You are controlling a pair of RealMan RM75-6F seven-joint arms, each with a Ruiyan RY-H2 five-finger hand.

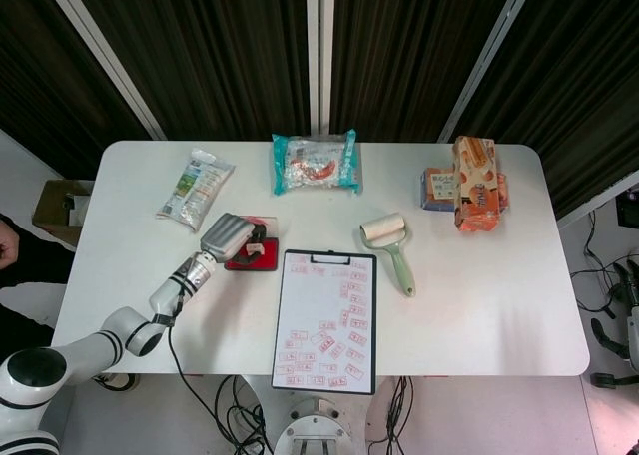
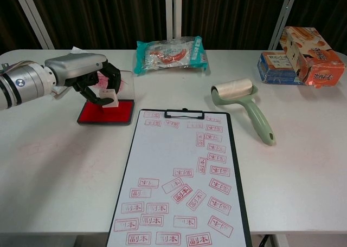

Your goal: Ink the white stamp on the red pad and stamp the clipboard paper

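Observation:
My left hand [image 2: 81, 73] [image 1: 230, 237] hangs over the red ink pad [image 2: 105, 113] [image 1: 251, 259] at the table's left. Its fingers curl around the white stamp [image 2: 110, 97] [image 1: 256, 248], whose base sits on the pad's red surface. The clipboard [image 2: 181, 179] [image 1: 325, 320] lies just right of the pad, its white paper covered with several red stamp marks. My right hand appears only at the right edge of the head view.
A green lint roller [image 2: 242, 101] lies right of the clipboard's clip. A teal snack bag [image 2: 171, 53] sits at the back centre, and orange and blue boxes [image 2: 303, 54] at the back right. Another snack packet [image 1: 195, 189] lies behind my left hand.

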